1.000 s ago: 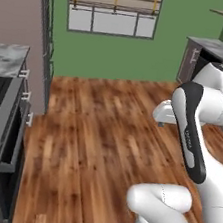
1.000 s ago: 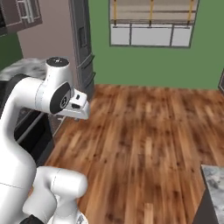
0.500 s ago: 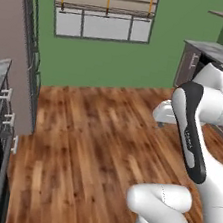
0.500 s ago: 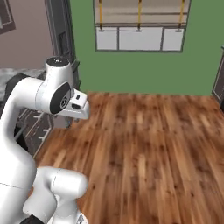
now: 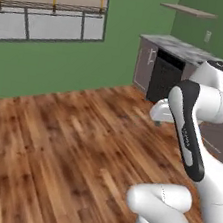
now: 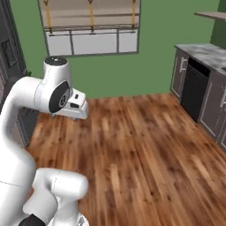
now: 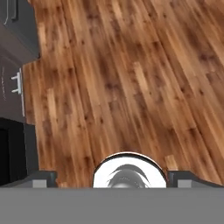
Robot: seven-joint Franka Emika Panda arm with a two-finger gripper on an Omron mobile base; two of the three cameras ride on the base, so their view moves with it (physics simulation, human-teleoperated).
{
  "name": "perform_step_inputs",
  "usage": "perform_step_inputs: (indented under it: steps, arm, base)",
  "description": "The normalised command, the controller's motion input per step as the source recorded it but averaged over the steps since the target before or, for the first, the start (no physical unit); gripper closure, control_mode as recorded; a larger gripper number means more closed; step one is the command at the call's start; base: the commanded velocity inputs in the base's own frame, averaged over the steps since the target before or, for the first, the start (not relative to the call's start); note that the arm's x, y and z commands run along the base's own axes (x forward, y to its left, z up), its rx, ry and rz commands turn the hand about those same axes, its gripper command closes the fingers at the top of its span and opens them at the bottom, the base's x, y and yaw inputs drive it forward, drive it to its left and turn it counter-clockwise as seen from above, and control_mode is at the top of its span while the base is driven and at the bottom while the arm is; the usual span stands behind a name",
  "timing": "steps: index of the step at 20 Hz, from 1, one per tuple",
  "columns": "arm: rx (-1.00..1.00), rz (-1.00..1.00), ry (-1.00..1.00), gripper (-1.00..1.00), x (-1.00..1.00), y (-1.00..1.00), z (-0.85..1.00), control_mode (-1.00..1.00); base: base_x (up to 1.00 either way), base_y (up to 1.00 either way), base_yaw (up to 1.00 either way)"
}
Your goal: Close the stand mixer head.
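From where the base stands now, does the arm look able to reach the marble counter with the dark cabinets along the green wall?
Probably not yet. The counter lies across a wide stretch of wood floor, while the gripper, open, hangs folded near the base. Nothing blocks the way; the gap alone looks too wide.

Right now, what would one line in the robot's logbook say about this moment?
gripper: open, holding nothing | under it: bare wooden floor | ahead: green wall, window, grey-topped counter | task: mixer head not yet reached

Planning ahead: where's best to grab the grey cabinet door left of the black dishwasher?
Its slim upright bar handle, high on the cabinet door. Probably come straight at the front and pinch sideways across it, since the bar runs vertical.
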Motion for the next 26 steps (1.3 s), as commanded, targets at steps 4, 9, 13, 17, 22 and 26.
perform_step_inputs:
  steps: [4,9,13,17,22,26]
  arm:
    - [0.0,0.0,0.0,-1.0,0.0,0.0,0.0,1.0]
    - [0.0,0.0,0.0,-1.0,0.0,0.0,0.0,1.0]
    - [0.0,0.0,0.0,-1.0,0.0,0.0,0.0,1.0]
    - [0.0,0.0,0.0,-1.0,0.0,0.0,0.0,1.0]
    - [0.0,0.0,0.0,-1.0,0.0,0.0,0.0,1.0]
    - [0.0,0.0,0.0,-1.0,0.0,0.0,0.0,1.0]
  base:
    - [0.46,-0.24,-0.6]
    - [0.33,-0.31,-0.63]
    - [0.43,-0.18,-0.64]
    - [0.54,-0.08,-0.65]
    - [0.27,0.03,-0.6]
    - [-0.01,0.57,-0.45]
